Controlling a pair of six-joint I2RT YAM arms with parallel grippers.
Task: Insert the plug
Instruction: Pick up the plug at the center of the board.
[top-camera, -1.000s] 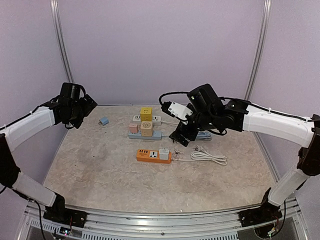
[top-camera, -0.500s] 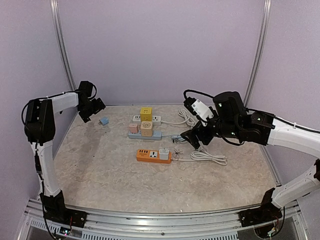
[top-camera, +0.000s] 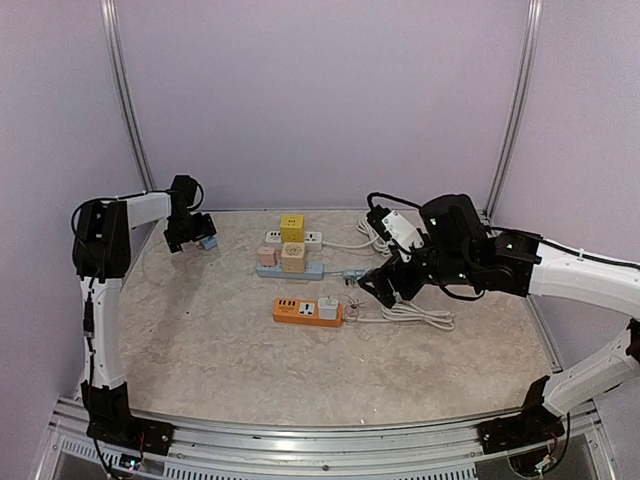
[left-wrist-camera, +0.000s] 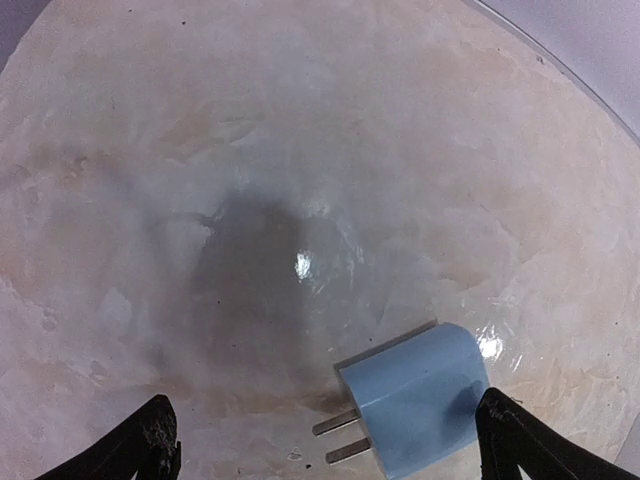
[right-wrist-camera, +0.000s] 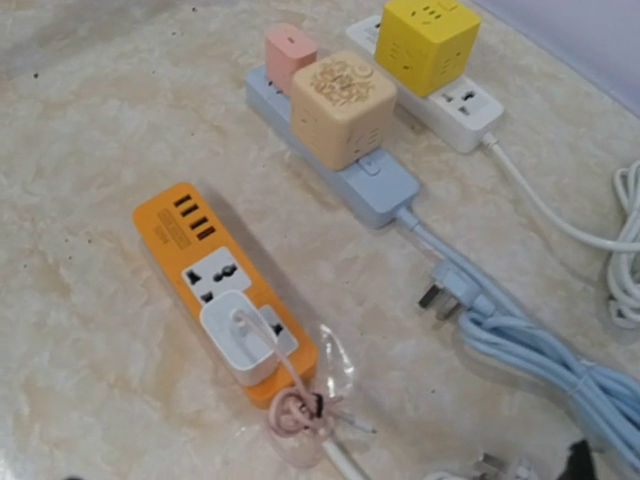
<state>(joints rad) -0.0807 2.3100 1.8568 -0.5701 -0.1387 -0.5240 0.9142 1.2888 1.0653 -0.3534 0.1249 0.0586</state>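
Glossy rounded two-pronged blue plug (left-wrist-camera: 415, 395) on mottled table (left-wrist-camera: 250, 150) between parted jaws of left end effector (left-wrist-camera: 335, 445); right end effector (top-camera: 385, 285) likewise parted

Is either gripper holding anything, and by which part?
Nothing is held. The left gripper is open over the blue plug, not closed on it; the right gripper is open and empty.

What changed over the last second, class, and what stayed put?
The left gripper moved right to the blue plug and now straddles it, jaws open, not gripping. The right gripper shifted slightly right, off the power strips, open and empty. Plug and strips stayed put.
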